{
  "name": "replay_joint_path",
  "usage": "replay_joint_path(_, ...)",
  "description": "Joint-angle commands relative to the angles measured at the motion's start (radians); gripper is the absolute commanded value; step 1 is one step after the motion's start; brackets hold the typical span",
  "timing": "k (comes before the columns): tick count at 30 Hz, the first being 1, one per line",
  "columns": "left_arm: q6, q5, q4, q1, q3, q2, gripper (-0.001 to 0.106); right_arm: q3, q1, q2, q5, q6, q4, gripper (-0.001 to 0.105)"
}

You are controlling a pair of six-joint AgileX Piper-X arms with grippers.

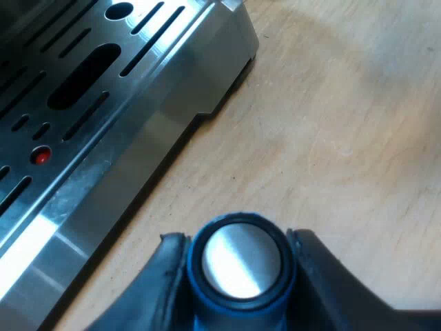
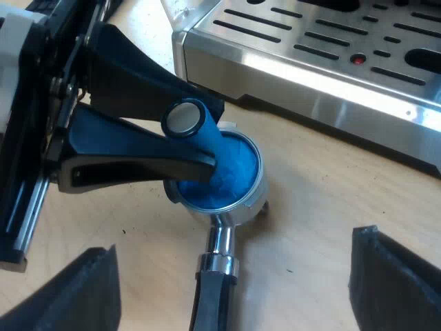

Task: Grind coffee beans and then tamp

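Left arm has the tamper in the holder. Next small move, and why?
Probably press straight down: the left gripper, jaws shut on the blue tamper, has its base seated in the metal holder, which lies on the table.

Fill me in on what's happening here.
The left gripper is clamped on the blue tamper, whose base sits in the holder, which lies on the table by the machine. The right gripper hangs open over the handle, not touching it.
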Motion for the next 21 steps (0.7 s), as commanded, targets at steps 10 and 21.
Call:
replay_joint_path(10,-0.021,-0.001,0.198,-0.001,-0.019,0.030,0.001,-0.002,-0.004,-0.008,-0.001,-0.008,-0.006,0.070)
replay_joint_path(21,-0.021,-0.001,0.262,-0.001,-0.124,-0.103,0.001,-0.002,-0.004,-0.008,-0.001,-0.008,-0.006,0.070)
